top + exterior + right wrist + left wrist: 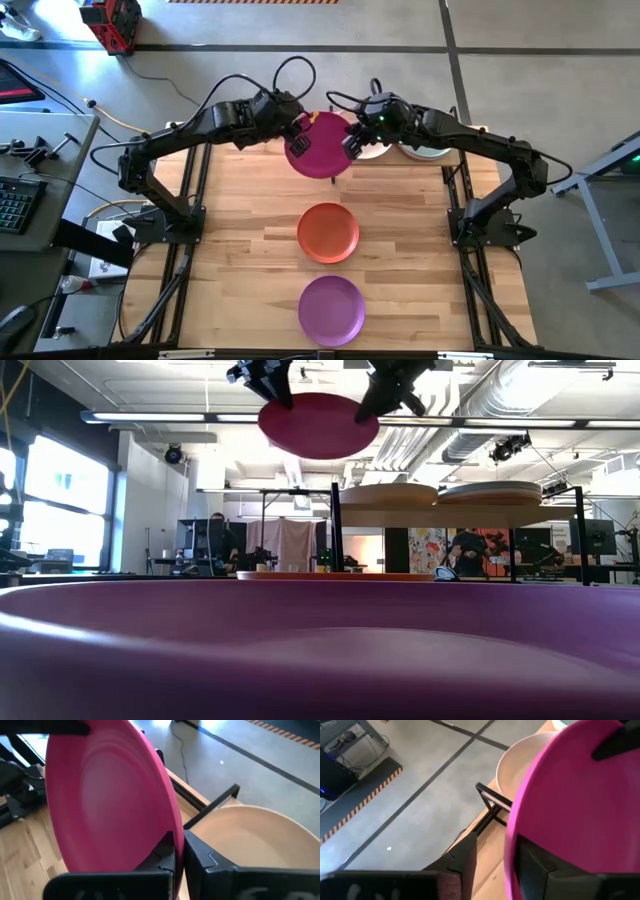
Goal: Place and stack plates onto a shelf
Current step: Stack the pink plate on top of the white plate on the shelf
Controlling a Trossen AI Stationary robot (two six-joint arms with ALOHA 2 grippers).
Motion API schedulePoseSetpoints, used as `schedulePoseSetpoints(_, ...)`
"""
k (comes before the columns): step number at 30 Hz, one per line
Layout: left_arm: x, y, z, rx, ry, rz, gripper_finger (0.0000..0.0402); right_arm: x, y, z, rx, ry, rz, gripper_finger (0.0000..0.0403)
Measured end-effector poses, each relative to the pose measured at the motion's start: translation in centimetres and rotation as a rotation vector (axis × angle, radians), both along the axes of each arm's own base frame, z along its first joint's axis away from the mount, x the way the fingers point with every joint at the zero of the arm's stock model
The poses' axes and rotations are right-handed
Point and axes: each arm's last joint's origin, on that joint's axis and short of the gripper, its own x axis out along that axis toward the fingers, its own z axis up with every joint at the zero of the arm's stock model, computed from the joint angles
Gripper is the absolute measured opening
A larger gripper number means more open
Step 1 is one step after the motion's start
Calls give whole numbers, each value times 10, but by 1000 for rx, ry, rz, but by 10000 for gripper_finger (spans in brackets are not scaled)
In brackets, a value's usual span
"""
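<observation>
Two grippers meet at one round matte magenta plate (322,148), held in the air above the far end of the table. The right gripper (179,851) pinches its rim tight; the left gripper (496,854) straddles the opposite rim with fingers parted, so this looks like a handover. Beside them, the light-wood shelf (440,516) on black posts already carries cream plates (390,493). An orange plate (328,232) and a purple plate (331,309) wait on the slatted wooden tabletop (250,220), with grey workshop floor (250,40) beyond.
</observation>
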Motion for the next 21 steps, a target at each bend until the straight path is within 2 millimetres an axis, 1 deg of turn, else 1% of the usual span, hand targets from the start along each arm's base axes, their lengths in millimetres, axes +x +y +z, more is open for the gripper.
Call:
schedulePoseSetpoints(3, -1, 0, 1, 3, -2, -2, 118, -2, -3, -1, 15, 6, -28, 0)
schedulePoseSetpoints(9, -5, -1, 6, 26, -15, 4, 117, -11, -14, -2, 25, 33, -74, 0)
schedulePoseSetpoints(15, -14, -3, 16, 64, -47, 34, 116, -31, -28, 9, 25, 10, -142, 0)
schedulePoseSetpoints(18, -19, -4, 21, 69, -63, 35, 116, -45, -41, 15, 22, -14, -209, 0)
schedulePoseSetpoints(21, -20, -4, 22, 70, -70, 35, 115, -57, -56, 15, 33, -21, -276, 0)
